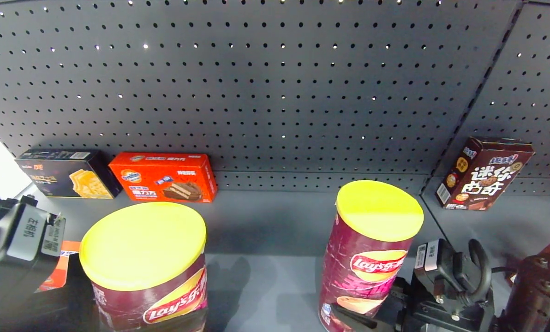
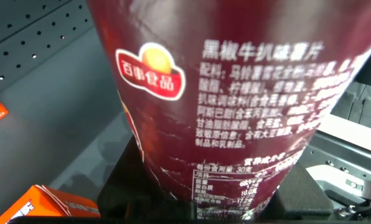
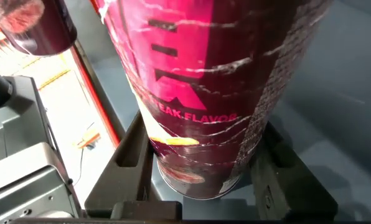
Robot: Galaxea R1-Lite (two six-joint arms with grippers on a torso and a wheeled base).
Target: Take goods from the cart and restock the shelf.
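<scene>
Clamping left pincer on left can, right pincer on right can.

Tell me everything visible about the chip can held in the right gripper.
The right chip can is a tall cylinder with a glossy maroon-and-pink printed wrap and a flat yellow lid, closed. It stands roughly upright over the grey shelf, to the right of the second can. The right gripper clamps its lower part, one finger on each side. Whether its base touches the shelf cannot be told.

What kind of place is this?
Probably a shop aisle or mock-up: a shelf backed by pegboard, an orange box of snacks, and a left can and right can of crisps.
</scene>
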